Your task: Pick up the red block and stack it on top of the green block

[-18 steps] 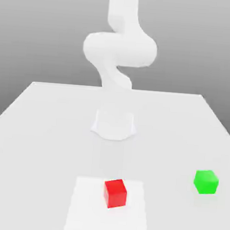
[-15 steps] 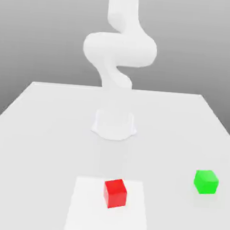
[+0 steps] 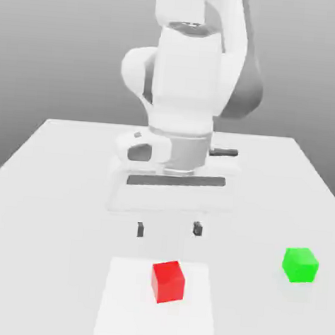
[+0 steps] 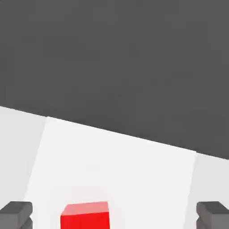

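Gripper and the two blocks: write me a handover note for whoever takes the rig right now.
Gripper: open and empty, above the table near the red block.
Red block: on the white patch.
Green block: on the table, toward the exterior view's right.
Done: nothing grasped or stacked.
Left: grasp red, lift, set it on green, release.

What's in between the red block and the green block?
Just bare surfaces: in the exterior view, nothing stands between the red block and the green block, only white patch and pale tabletop.
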### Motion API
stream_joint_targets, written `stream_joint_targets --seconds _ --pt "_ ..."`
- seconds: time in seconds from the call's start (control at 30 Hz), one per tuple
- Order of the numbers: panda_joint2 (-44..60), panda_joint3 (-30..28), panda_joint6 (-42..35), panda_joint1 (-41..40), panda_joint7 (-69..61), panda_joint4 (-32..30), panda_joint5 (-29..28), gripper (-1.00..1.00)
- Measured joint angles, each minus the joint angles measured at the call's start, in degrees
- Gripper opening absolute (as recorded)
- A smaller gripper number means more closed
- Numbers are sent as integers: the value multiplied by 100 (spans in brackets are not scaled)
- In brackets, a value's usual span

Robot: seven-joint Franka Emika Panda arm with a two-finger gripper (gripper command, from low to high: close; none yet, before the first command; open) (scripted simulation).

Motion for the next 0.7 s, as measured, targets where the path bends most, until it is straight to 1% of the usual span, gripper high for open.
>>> stream_joint_targets --seconds 0.07,0.23,0.27,0.5,0.7 --pt "405 10 294 29 -176 -122 138 0" --pt "1433 16 1155 18 -229 -32 173 0" --pt "1614 7 1309 24 -223 -8 161 -100" --pt "1646 14 1333 17 -206 -4 142 -100" --pt "555 54 401 -17 -236 -162 181 -100"
